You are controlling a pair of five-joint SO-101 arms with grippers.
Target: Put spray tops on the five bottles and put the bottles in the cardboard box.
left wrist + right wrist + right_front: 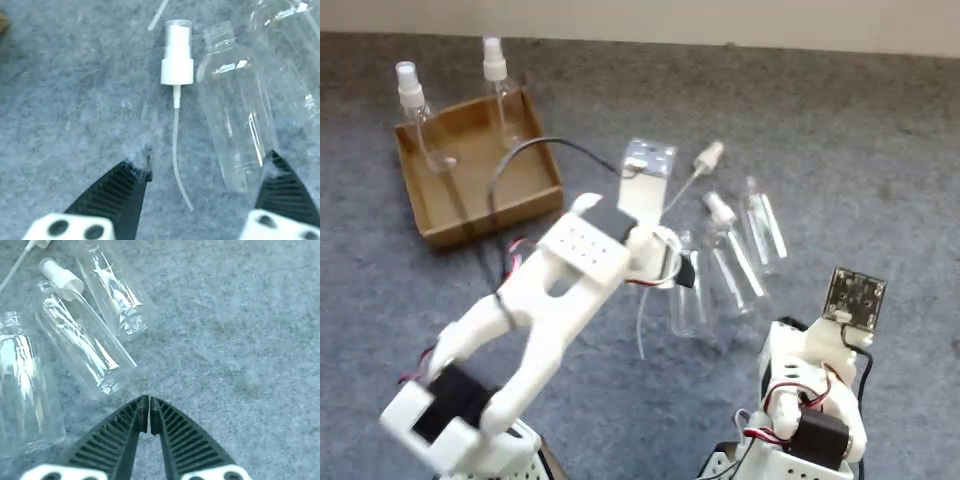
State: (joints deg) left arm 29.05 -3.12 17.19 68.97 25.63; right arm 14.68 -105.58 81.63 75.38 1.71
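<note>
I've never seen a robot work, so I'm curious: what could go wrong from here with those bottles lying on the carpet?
The open left pincer straddles both the thin tube of the loose spray top and a capless bottle; closing might catch the bottle or bend the tube. That bottle and the capless bottle beside it lie on their sides, so a nudge may roll them away.

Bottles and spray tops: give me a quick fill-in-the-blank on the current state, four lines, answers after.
1. The cardboard box holds ___ upright bottles, both with spray tops on.
2. The left gripper is ___, with a loose spray top lying just ahead of it on the grey surface.
3. The lying bottle beside that spray top has ___ top on its neck.
4. The right gripper is ___.
Missing words: two; open; no; shut.
</note>
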